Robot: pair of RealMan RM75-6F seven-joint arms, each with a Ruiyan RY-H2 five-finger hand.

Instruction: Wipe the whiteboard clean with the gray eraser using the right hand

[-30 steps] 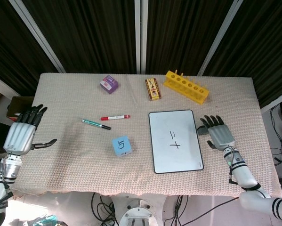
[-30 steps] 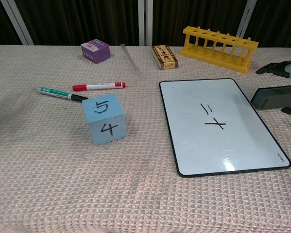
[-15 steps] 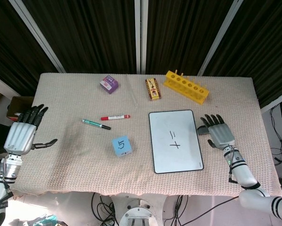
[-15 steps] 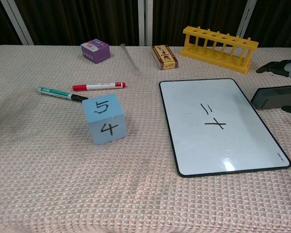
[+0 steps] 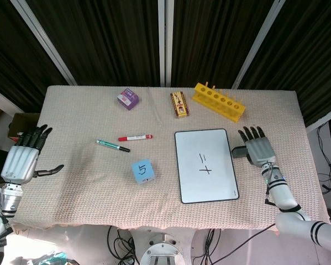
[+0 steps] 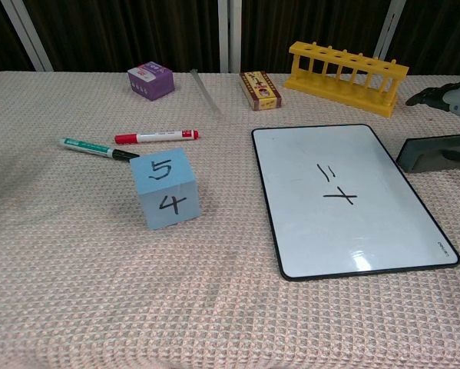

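Observation:
The whiteboard (image 5: 205, 164) (image 6: 345, 196) lies flat on the right half of the table, with a few black marks (image 6: 335, 187) near its middle. The gray eraser (image 5: 238, 152) (image 6: 435, 153) sits just off the board's right edge, on the cloth. My right hand (image 5: 258, 149) (image 6: 451, 96) hovers over the eraser's right end with fingers spread, and its thumb reaches down beside the eraser. It holds nothing that I can see. My left hand (image 5: 22, 160) is open at the table's left edge, far from the board.
A blue numbered cube (image 5: 143, 170) (image 6: 165, 188), a green marker (image 5: 113, 145) and a red marker (image 5: 135, 137) lie left of the board. A yellow tube rack (image 5: 219, 101) (image 6: 347, 67), a small patterned box (image 5: 179, 104) and a purple box (image 5: 128, 99) line the far side.
My right hand has slid toward the far side, now reaching over the eraser's right end. The left hand stayed almost where it was. The eraser and board stayed put.

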